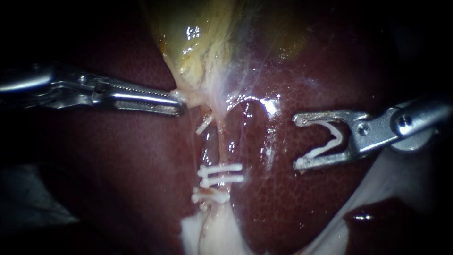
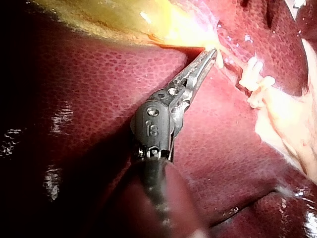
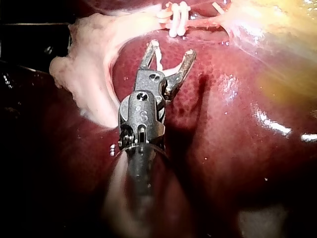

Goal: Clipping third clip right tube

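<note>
My left instrument (image 1: 178,107) is shut on the pale lower end of the yellow-green gallbladder (image 1: 198,38), its jaws lying together on the tissue; the left wrist view shows this grip (image 2: 212,52) too. Below that, thin tubes (image 1: 221,141) run down over the liver. Two white clips (image 1: 221,174) cross them side by side, another clip (image 1: 210,196) sits lower, and one clip (image 1: 204,125) higher. My right instrument (image 1: 297,141) stands to the right of the tubes, apart from them. Its jaws stand wide and hold an open white clip (image 1: 332,139) between them; the right wrist view shows it as well (image 3: 172,49).
Dark red liver (image 1: 306,203) fills the field around the tubes. Pale fatty tissue (image 1: 212,236) spreads below the clips, and a whitish lump (image 3: 89,64) lies beside my right instrument. Thin shiny membrane (image 1: 250,101) stretches from the gallbladder's lower end across the liver.
</note>
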